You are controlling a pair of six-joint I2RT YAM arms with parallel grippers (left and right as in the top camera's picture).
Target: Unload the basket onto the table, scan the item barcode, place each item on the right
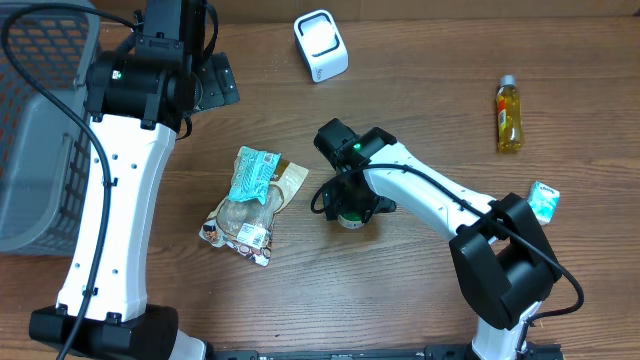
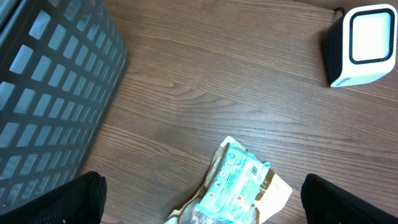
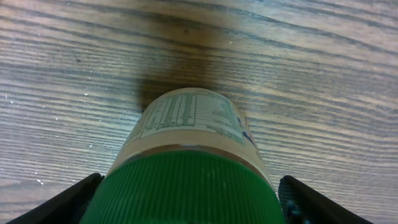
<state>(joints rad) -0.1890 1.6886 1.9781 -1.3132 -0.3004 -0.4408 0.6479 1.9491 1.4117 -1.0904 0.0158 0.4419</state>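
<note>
Brown wood-grain counter (image 1: 420, 100): right claw (image 3: 189, 185) straddles the green-lidded tan jar (image 3: 186, 124), can't tell if gripping; left claw (image 2: 202, 199) gapes wide.

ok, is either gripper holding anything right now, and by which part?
Left gripper: open, holding nothing. Right gripper straddles the jar at its green lid, one finger on each side; whether it actually grips cannot be told.

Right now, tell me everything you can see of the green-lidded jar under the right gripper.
The jar has a ribbed green lid, plastic-looking, over a tan label printed with a small table of text. It stands upright on the wooden table. Fingers of the right gripper flank the lid on both sides; whether they touch it is unclear.
</note>
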